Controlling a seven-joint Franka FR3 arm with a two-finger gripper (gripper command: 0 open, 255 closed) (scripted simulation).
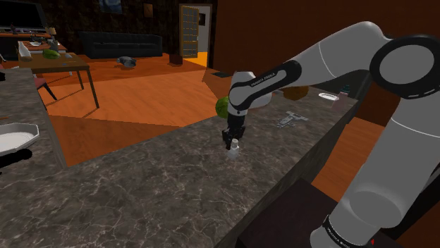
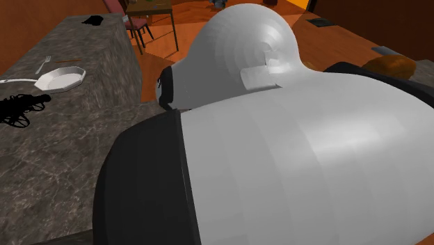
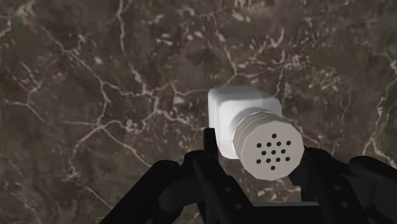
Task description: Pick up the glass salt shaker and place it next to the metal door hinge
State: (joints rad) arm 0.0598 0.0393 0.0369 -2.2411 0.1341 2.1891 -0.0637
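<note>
Black two-finger gripper (image 3: 257, 149), jaws pinching a white square-bodied salt shaker with a round perforated cap (image 3: 249, 121), low and right of centre, probably gripped ready for lifting. It stands on a dark veined stone counter (image 3: 95, 76). In the shoulder view, a small silver metal door hinge (image 1: 290, 120) lies to the upper right, well apart.

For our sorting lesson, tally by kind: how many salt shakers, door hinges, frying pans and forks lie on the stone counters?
salt shaker: 1
door hinge: 1
frying pan: 1
fork: 1
Total: 4
</note>
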